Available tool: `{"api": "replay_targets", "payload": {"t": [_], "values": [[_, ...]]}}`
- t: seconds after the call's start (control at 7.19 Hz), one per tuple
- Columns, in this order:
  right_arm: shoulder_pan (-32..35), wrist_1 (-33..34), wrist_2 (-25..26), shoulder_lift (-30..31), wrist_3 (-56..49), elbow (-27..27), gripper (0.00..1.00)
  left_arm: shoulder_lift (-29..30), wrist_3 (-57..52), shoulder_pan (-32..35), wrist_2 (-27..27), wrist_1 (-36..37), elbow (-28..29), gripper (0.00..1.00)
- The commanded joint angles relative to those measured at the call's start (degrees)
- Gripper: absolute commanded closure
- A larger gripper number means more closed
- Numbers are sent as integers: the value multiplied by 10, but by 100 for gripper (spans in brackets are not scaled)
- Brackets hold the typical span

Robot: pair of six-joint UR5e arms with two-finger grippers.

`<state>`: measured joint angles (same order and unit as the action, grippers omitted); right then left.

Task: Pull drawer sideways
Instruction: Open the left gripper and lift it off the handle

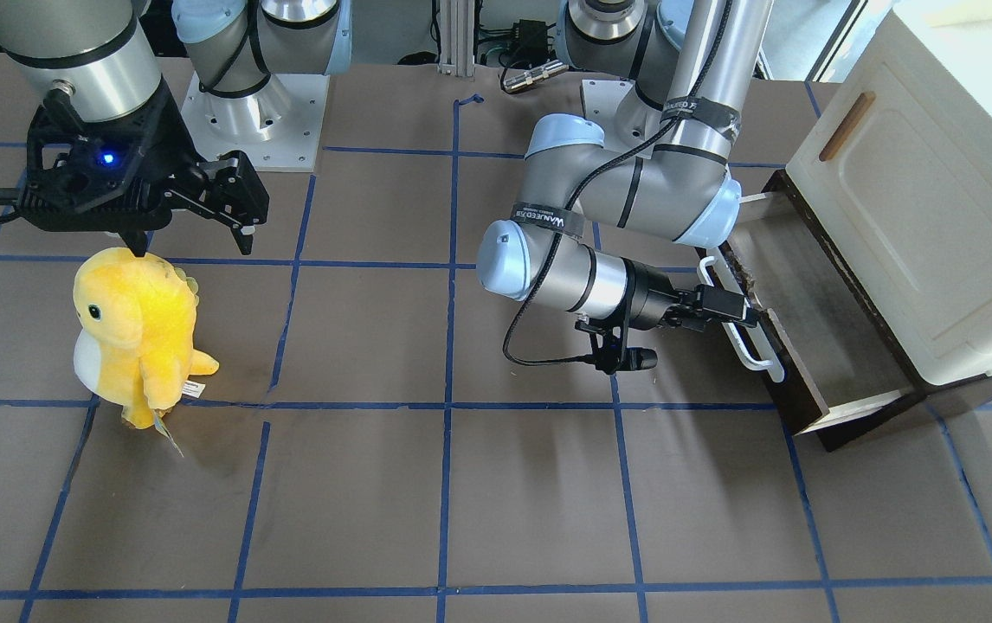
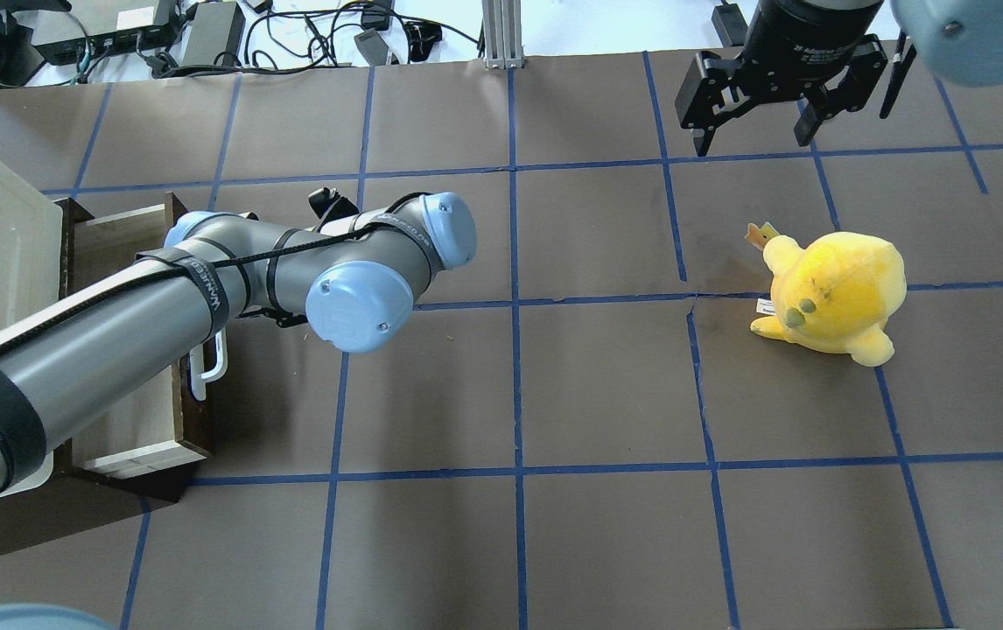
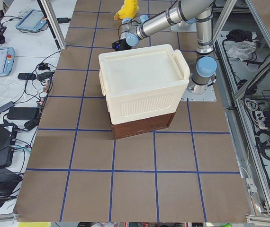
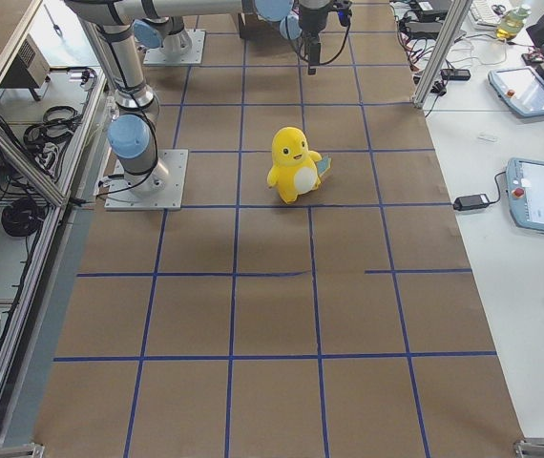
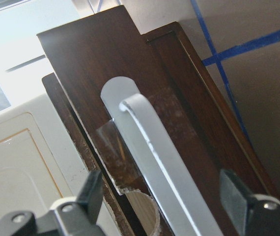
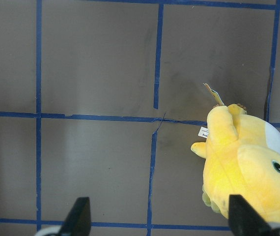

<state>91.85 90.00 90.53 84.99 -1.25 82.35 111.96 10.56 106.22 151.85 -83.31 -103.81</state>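
The dark brown drawer stands partly pulled out of the cabinet's base, its grey-brown floor showing, and it also shows in the overhead view. Its long white bar handle runs along the front. My left gripper is at the handle and open. In the left wrist view the handle lies between the spread fingers without touching them. My right gripper is open and empty, far from the drawer, and hangs above the table.
A cream-white cabinet with a small brown handle sits over the drawer. A yellow plush toy stands under the right gripper, and it also shows in the right wrist view. The brown table has blue tape lines.
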Motion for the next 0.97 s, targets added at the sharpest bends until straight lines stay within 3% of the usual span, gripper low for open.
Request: {"api": "replay_targets", "payload": {"t": [0.0, 0.28, 0.7, 0.83], "values": [[0, 0, 0, 0, 0, 0, 0, -37, -85, 1, -155, -1, 86, 7], [0, 0, 0, 0, 0, 0, 0, -101, -86, -4, -343, 8, 125, 7], [0, 0, 0, 0, 0, 0, 0, -194, -87, -71, -513, 0, 146, 4], [0, 0, 0, 0, 0, 0, 0, -226, -87, -86, -520, 1, 151, 0]]}}
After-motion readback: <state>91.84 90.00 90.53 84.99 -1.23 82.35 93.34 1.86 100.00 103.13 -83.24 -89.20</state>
